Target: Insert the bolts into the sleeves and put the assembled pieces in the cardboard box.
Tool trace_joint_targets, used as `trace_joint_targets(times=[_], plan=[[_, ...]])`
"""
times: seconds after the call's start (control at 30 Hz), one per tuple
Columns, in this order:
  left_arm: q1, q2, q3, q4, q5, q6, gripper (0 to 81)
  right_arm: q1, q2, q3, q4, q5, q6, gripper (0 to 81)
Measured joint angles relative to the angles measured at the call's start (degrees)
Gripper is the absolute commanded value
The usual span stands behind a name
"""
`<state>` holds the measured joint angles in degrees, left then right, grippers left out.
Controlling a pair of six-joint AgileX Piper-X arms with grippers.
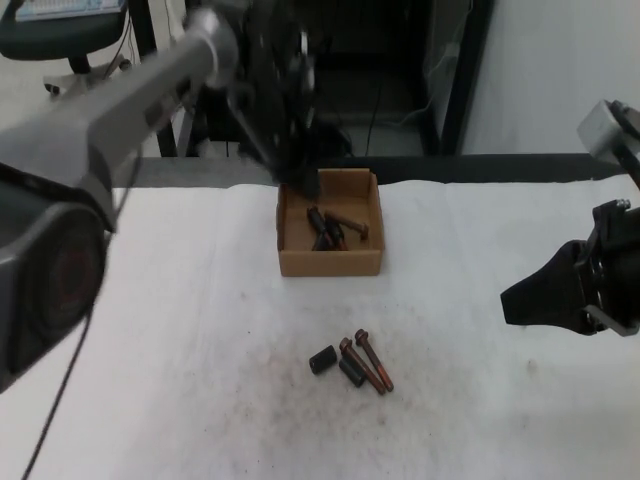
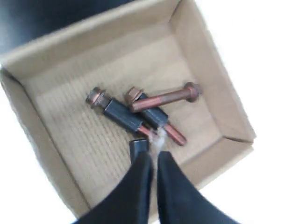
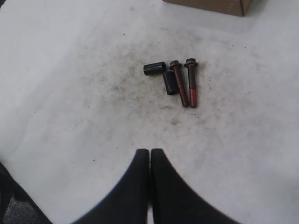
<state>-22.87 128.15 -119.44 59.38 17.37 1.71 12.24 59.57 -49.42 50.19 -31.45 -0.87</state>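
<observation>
Left gripper (image 2: 153, 156) pinched closed over the cardboard box (image 2: 42, 56), sleeved copper bolts (image 2: 122, 115) lying inside. Right gripper (image 3: 149, 156) closed too, facing two loose bolts (image 3: 180, 84) and two black sleeves (image 3: 154, 68).

1. The left arm (image 1: 130, 95) has a long silver-grey tubular link with a smooth, plain skin.
2. At that link's near end sits a rounded dark grey joint housing (image 1: 45, 270), faintly reddish at its middle.
3. A thin black cable (image 1: 66, 385) hangs below that housing.
4. The link's far end carries a black wrist assembly (image 1: 280, 70) of blocky, angular parts.
5. The right arm (image 1: 590, 275) has a black, wedge-shaped body just behind the right jaws, narrowing toward them.
6. Farther behind those jaws is a light grey, boxy block (image 1: 605, 125).
7. The right jaws are two smooth black fingers (image 3: 133, 186), broad at the root and tapering straight to narrow, squared-off tips.
</observation>
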Motion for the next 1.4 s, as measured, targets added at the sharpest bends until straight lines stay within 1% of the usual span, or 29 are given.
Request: trace_joint_targets(times=[0.1,0.23,0.33,0.37,0.4,0.5,0.53,0.63,0.67,0.7,0.73,0.77,0.8,0.83,0.87,0.9,0.93,0.97,1.0,1.07,1.1,1.17,1.33,1.37,1.4], plan=[[0.0,-3.05,-0.15,3.08,-2.16,2.09,0.3,0.0,0.0,0.0,0.0,0.0,0.0,0.6],[0.0,-8.72,0.46,10.71,-7.72,6.67,0.3,0.0,0.0,0.0,0.0,-1.2,0.0,0.6],[0.0,-13.69,4.55,13.15,-9.62,7.76,0.3,0.0,0.0,0.0,-0.39,-4.59,0.0,0.6],[0.0,-15.8,6.89,13.43,-9.98,7.75,0.3,0.0,0.0,0.0,-0.44,-4.59,0.0,0.6],[0.0,-20.34,13.37,13.51,-10.14,7.75,0.3,0.0,0.0,0.0,-0.79,-5.07,0.0,0.6],[0.0,-30.08,26.09,12.12,-11.05,7.75,0.3,0.0,0.0,0.0,-1.36,-5.82,0.0,0.3],[0.0,-38.51,37.44,8.64,-12.06,7.5,0.3,0.0,0.0,0.0,-1.44,-5.79,0.0,0.2],[0.0,-52.59,54.67,0.01,-12.4,4.09,0.3,0.0,0.0,0.0,-1.73,-5.79,0.0,0.3],[0.0,-53.53,55.83,0.0,-12.38,3.87,0.3,0.0,0.0,0.0,-1.78,-5.79,0.0,0.3],[0.0,-62.48,66.42,-6.1,-11.74,2.99,0.3,0.31,0.0,0.0,-2.05,-5.48,0.0,0.3],[0.0,-68.07,71.67,-9.89,-10.32,1.63,0.3,0.67,0.0,0.0,-2.45,-4.91,0.0,0.3],[0.0,-78.99,79.5,-16.99,-8.53,-0.05,0.3,1.31,0.15,0.0,-3.03,-4.33,0.0,0.3],[-0.1,-83.58,82.87,-20.98,-5.27,-3.38,0.3,1.45,0.17,0.0,-3.15,-4.25,0.0,0.3],[-0.1,-83.58,83.43,-21.73,-4.18,-5.59,0.3,2.27,0.46,0.0,-4.01,-3.7,0.0,0.3],[-0.09,-87.61,85.71,-24.93,-3.4,-7.86,0.3,4.57,1.75,0.0,-6.4,-3.09,0.0,0.3],[-0.1,-90.57,87.6,-28.01,-3.06,-9.42,0.3,4.82,1.92,0.0,-6.4,-1.98,0.0,0.3],[-0.1,-93.62,89.45,-30.31,-2.84,-10.8,0.3,6.08,2.94,0.0,-7.74,-0.39,0.0,0.3],[-0.1,-96.04,90.81,-31.68,-2.67,-11.83,0.3,8.61,6.11,0.0,-9.82,2.62,0.0,0.3],[-0.1,-97.58,91.76,-32.07,-2.54,-12.24,0.3,8.87,6.11,0.0,-9.96,2.62,0.0,0.3],[-0.1,-99.93,92.62,-32.1,-2.15,-13.03,0.3,10.97,10.31,0.0,-11.57,5.39,0.0,0.1],[-0.1,-100.37,92.72,-32.1,-1.95,-13.28,0.3,11.9,12.16,-0.1,-12.04,6.09,0.0,1.3],[-0.1,-100.63,92.73,-31.96,-1.03,-13.31,0.3,13.38,17.07,-1.21,-12.05,7.64,0.37,6.6],[-0.1,-99.11,92.83,-31.54,1.92,-13.31,0.3,15.82,27.9,-7.7,-11.9,9.85,1.33,31.9],[-0.1,-98.64,92.83,-31.55,3.03,-13.31,0.3,16.09,29.79,-9.65,-12.03,11.04,1.39,35.0],[-0.1,-98.56,92.83,-31.55,4.2,-13.31,0.3,16.38,31.36,-11.71,-12.06,12.44,1.37,35.8]])
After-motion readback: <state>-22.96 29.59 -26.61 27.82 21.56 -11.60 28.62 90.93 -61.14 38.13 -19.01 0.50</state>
